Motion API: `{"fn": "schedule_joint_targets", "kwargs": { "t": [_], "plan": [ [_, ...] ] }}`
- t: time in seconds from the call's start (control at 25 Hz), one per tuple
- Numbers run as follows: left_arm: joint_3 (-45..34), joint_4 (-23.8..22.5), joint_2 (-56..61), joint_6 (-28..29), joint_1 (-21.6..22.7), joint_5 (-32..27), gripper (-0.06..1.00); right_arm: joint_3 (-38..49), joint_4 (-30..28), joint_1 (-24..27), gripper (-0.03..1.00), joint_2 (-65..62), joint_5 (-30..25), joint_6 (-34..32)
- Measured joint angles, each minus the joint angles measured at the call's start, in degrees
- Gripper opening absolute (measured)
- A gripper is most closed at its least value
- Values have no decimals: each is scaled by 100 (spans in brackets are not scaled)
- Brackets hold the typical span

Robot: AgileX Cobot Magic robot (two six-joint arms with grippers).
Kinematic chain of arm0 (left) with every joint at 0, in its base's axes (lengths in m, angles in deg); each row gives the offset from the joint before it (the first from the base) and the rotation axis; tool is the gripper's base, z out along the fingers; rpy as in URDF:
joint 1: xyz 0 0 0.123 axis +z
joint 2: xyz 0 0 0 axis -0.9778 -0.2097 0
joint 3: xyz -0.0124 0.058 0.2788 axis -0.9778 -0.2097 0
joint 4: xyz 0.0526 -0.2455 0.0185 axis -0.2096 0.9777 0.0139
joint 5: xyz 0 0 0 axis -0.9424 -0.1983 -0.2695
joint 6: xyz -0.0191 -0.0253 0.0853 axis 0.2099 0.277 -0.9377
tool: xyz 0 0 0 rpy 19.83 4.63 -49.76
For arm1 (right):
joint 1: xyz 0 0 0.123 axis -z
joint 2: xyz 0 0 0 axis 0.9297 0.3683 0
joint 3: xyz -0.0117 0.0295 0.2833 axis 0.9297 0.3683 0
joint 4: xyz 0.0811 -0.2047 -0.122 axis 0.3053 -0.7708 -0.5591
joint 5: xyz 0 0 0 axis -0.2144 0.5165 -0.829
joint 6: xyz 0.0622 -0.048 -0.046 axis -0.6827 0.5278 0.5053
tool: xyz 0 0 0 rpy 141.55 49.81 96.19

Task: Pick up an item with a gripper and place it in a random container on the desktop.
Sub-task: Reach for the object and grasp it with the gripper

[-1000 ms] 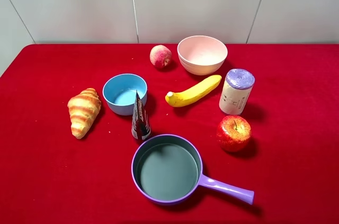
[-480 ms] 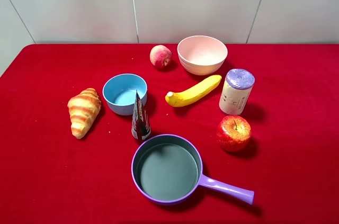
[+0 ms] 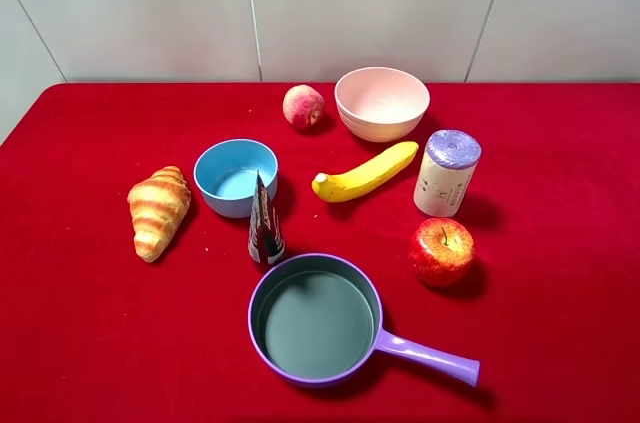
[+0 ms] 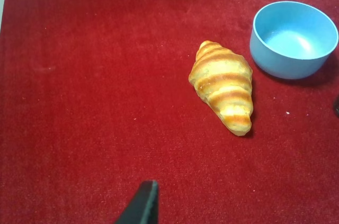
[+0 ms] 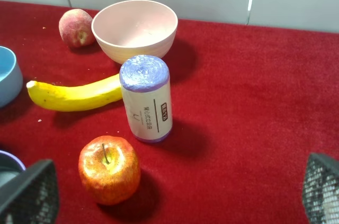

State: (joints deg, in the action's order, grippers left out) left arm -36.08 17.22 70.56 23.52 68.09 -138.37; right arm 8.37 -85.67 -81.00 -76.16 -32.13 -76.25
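The red apple (image 3: pixel 441 251) with yellow patches stands on the red desktop (image 3: pixel 560 173) at the right, in front of a white roll. It also shows in the right wrist view (image 5: pixel 109 169). The pale pink bowl (image 3: pixel 381 102) stands at the back middle and also shows in the right wrist view (image 5: pixel 134 29); it is empty. My right gripper (image 5: pixel 175 195) is open and empty, with its jaws wide apart, the apple just ahead of its left finger. Of my left gripper only one dark finger (image 4: pixel 144 203) shows, over bare cloth short of a croissant. Neither gripper shows in the exterior high view.
A white roll with a purple top (image 3: pixel 446 172), a banana (image 3: pixel 364 173), a peach (image 3: pixel 303 106), a blue bowl (image 3: pixel 235 176), a croissant (image 3: pixel 158 210), a dark cone-shaped packet (image 3: pixel 264 223) and a purple pan (image 3: pixel 316 318) with its handle pointing right stand on the cloth.
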Motion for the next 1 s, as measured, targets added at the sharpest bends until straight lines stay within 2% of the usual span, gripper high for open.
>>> {"fn": "schedule_joint_targets", "kwargs": {
  "t": [0.52, 0.8, 1.0],
  "plan": [
    [0, 491, -55, -78, 0, 0, 99, 0, 0, 0, 69, 0, 0, 0],
    [84, 756, -1155, -615, 0, 101, 99, 0, 0, 0, 69, 0, 0, 0],
    [218, 892, -1984, -1231, 0, 536, 99, 0, 0, 0, 69, 0, 0, 0]
  ]
}}
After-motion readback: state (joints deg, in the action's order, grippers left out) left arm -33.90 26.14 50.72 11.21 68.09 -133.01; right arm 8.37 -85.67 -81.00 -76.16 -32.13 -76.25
